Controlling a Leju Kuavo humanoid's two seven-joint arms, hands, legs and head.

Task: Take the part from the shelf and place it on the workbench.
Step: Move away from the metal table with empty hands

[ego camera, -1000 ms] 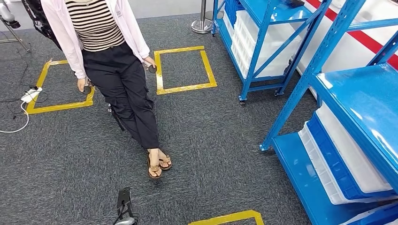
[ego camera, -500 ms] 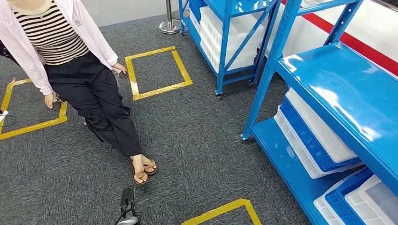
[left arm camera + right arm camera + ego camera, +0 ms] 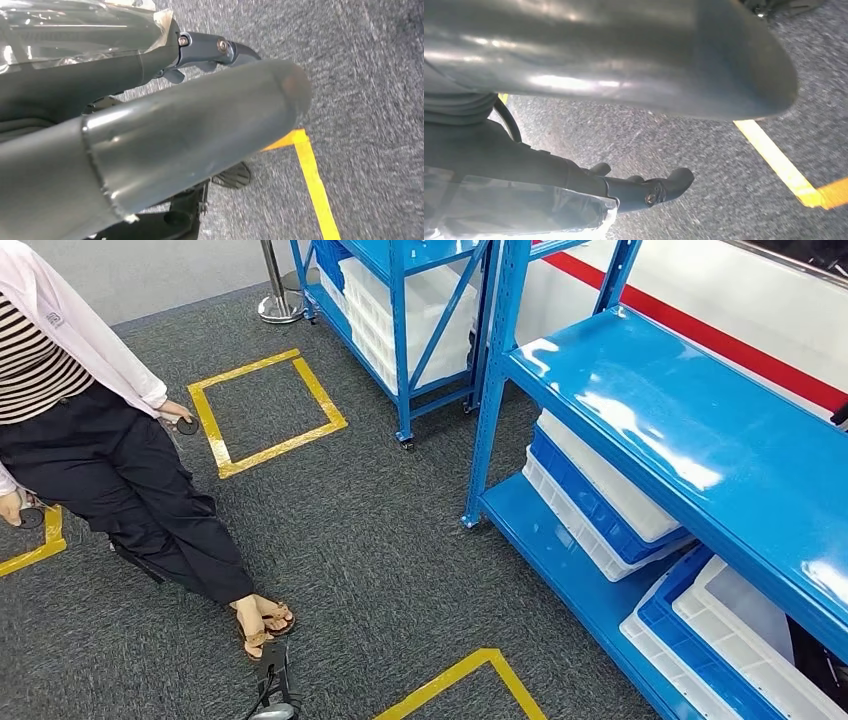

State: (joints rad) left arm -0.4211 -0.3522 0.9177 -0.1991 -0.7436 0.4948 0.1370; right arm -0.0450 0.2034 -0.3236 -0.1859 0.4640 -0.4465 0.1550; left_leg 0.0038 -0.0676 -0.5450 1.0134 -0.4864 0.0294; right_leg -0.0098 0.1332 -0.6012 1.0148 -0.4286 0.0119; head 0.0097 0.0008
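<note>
A blue shelf (image 3: 680, 430) stands at the right in the head view, its glossy upper deck bare. On its lower deck lie white and blue bins (image 3: 600, 505). Something dark (image 3: 815, 655) sits in the white bin at the far lower right; I cannot tell what it is. My left hand (image 3: 200, 125) hangs over the grey carpet, its thick thumb and dark fingers (image 3: 220, 50) apart with nothing in them. My right hand (image 3: 634, 60) hangs the same way, its dark fingers (image 3: 659, 187) holding nothing.
A person (image 3: 100, 470) in a striped top and black trousers stands close at the left. A second blue shelf (image 3: 400, 300) with white bins stands farther back, beside a stanchion base (image 3: 280, 305). Yellow tape squares (image 3: 265, 410) mark the carpet.
The camera has swung to the right: the shelf now takes up more of the picture and looks closer, and the person has slid to the left edge. Both arms still hang down.
</note>
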